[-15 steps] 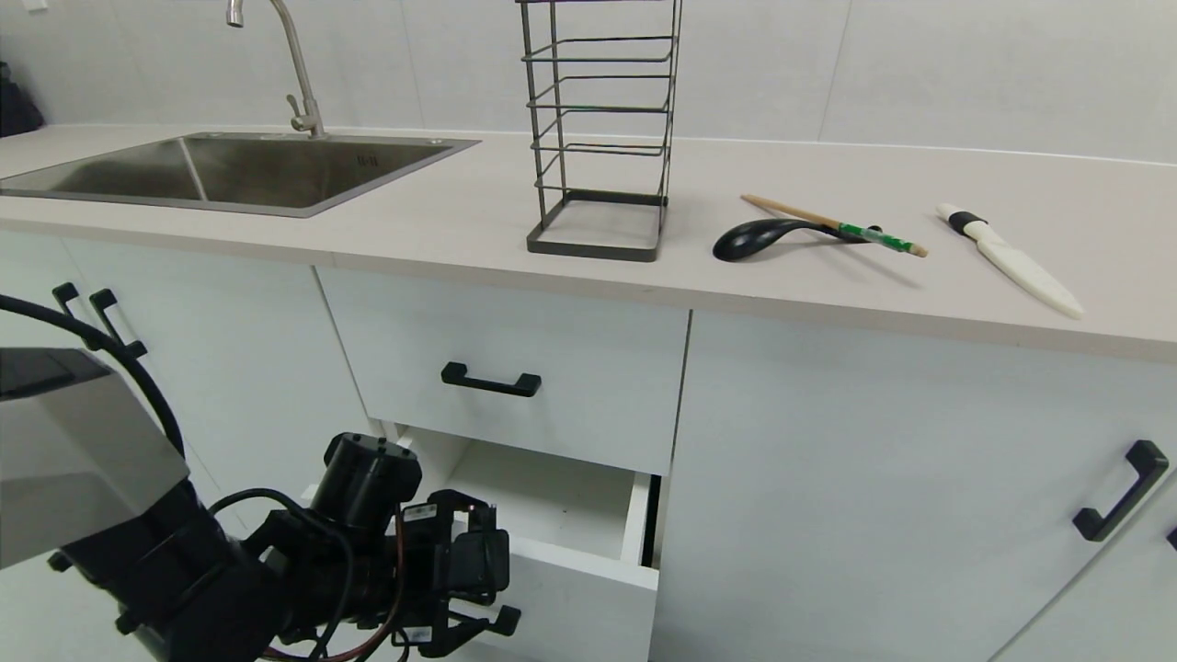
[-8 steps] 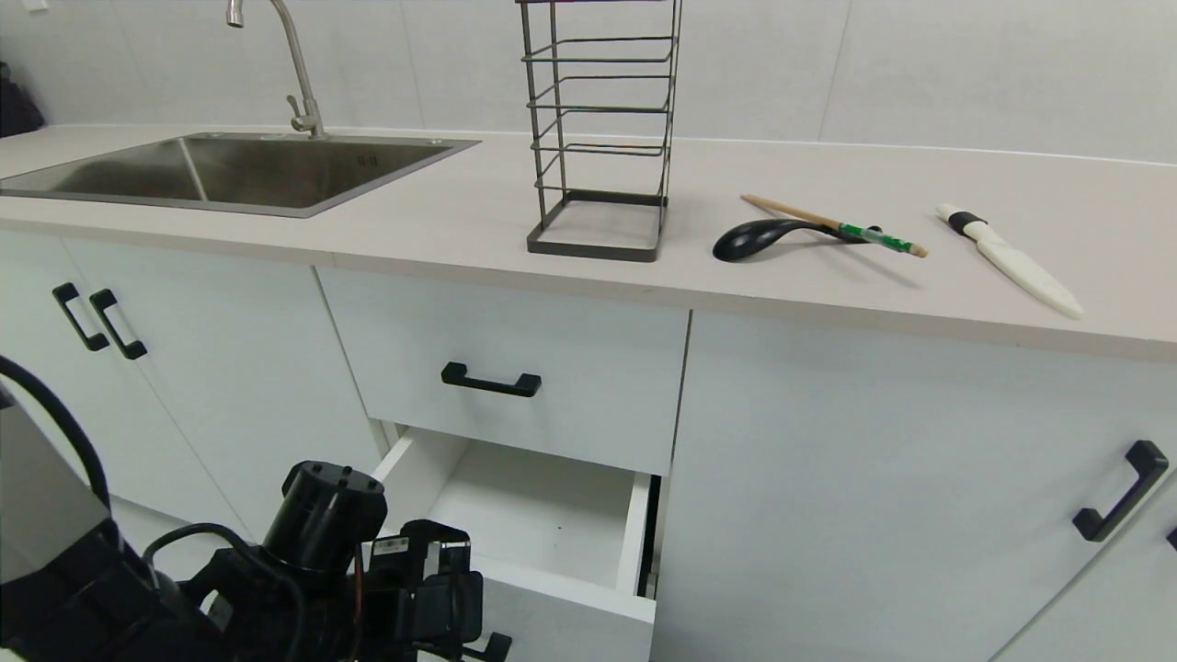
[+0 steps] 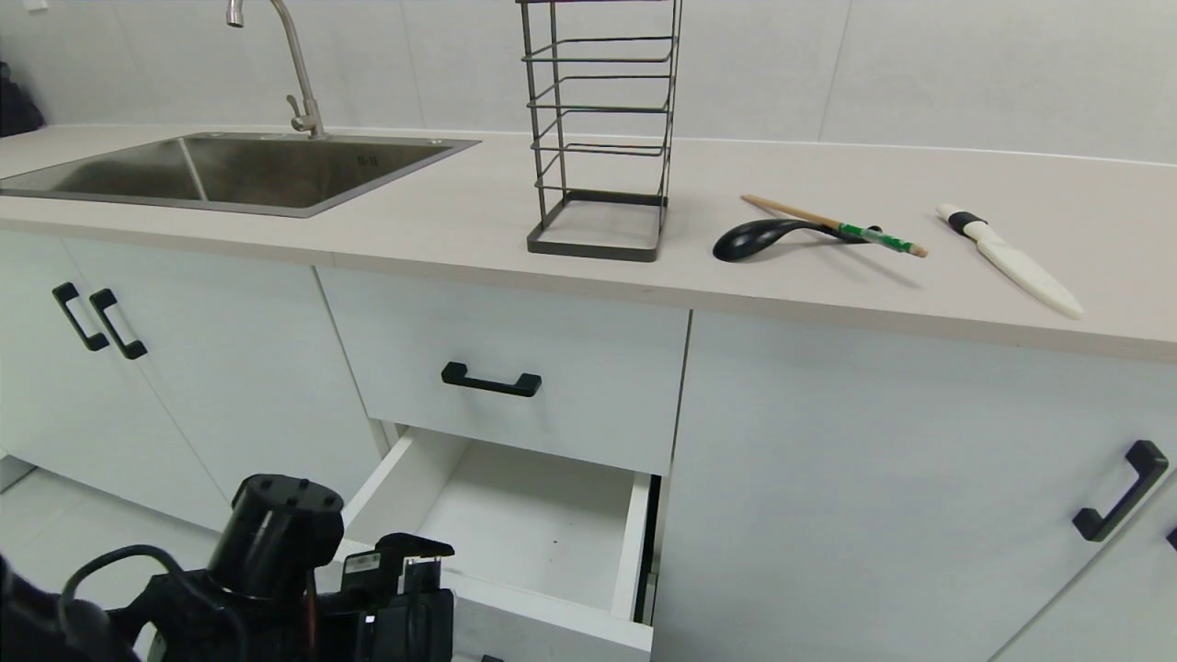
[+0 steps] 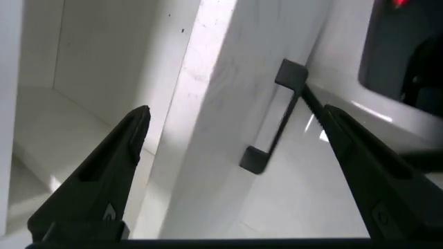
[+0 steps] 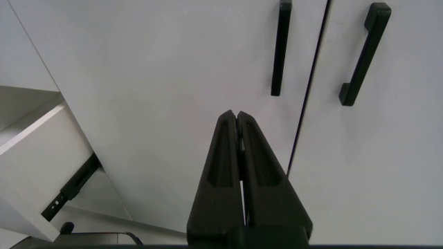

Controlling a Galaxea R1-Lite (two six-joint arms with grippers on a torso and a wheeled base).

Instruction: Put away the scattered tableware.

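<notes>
Head view: spoon (image 3: 763, 237), chopstick (image 3: 832, 223) and knife (image 3: 1011, 260) lie on the desk (image 3: 441, 221), above the open drawer (image 3: 633, 542). Left claw (image 4: 234, 114), released, faces its handle (image 4: 272, 117); right claw (image 5: 239, 117) is clenched, empty. Rising carelessly, I could clip the desk's edge.

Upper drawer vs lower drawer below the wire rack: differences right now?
The upper drawer is shut, flush with the cabinet fronts; the lower drawer stands open, its white inside showing. The upper handle is free; the lower handle sits free in front of the open left gripper. Shared: white fronts, black bar handles.
</notes>
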